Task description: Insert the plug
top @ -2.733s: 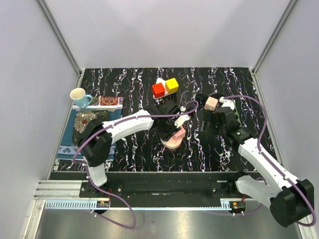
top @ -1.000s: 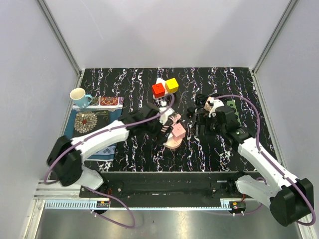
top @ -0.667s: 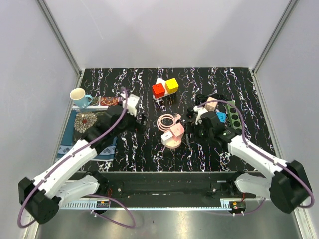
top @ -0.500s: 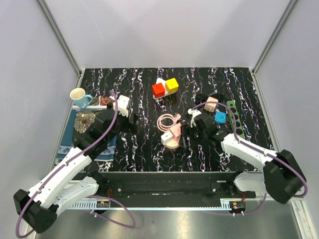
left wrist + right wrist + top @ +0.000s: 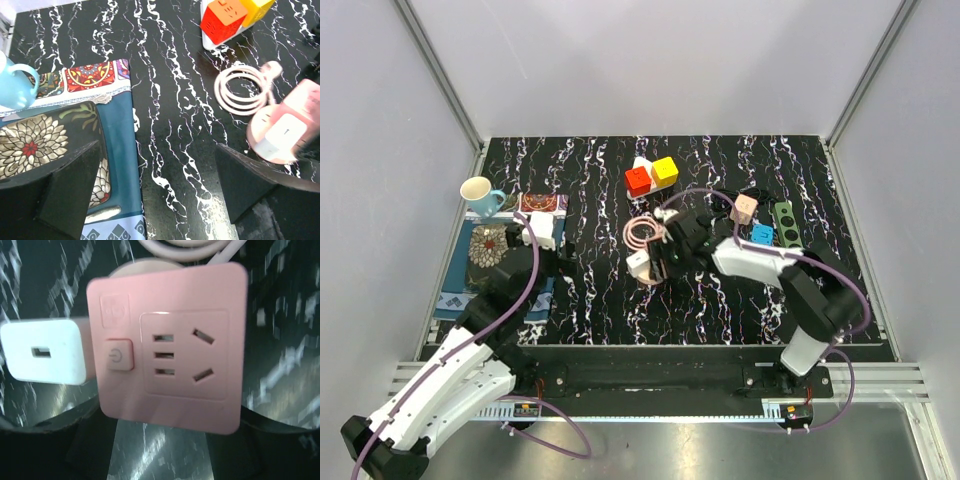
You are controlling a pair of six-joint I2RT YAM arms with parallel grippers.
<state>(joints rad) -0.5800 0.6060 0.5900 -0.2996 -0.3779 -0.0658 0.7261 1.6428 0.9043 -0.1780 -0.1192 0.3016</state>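
Note:
A pink socket cube (image 5: 170,355) fills the right wrist view, its slotted face and power button towards the camera. A white plug (image 5: 42,351) sits against its left side. My right gripper (image 5: 161,437) straddles the cube, with one dark finger at each lower corner; contact with the sides is hidden. From above, the right gripper (image 5: 668,255) covers most of the cube, with the white plug (image 5: 640,265) and the coiled pink cable (image 5: 640,232) showing beside it. My left gripper (image 5: 548,243) hangs open and holds nothing, well to the left, over the cloth's edge (image 5: 125,165).
Red and yellow blocks (image 5: 650,175) stand behind the coil. A blue cup (image 5: 480,192) and a patterned cloth (image 5: 470,285) with a dark floral plate (image 5: 30,145) lie at left. A beige cube (image 5: 744,208), a blue cube (image 5: 761,234) and a green power strip (image 5: 787,222) lie at right.
The left arm has drawn back to the left, off the cube. The right gripper has come left onto the cube with its jaws narrowing. The cube, plug and coil have shifted slightly left.

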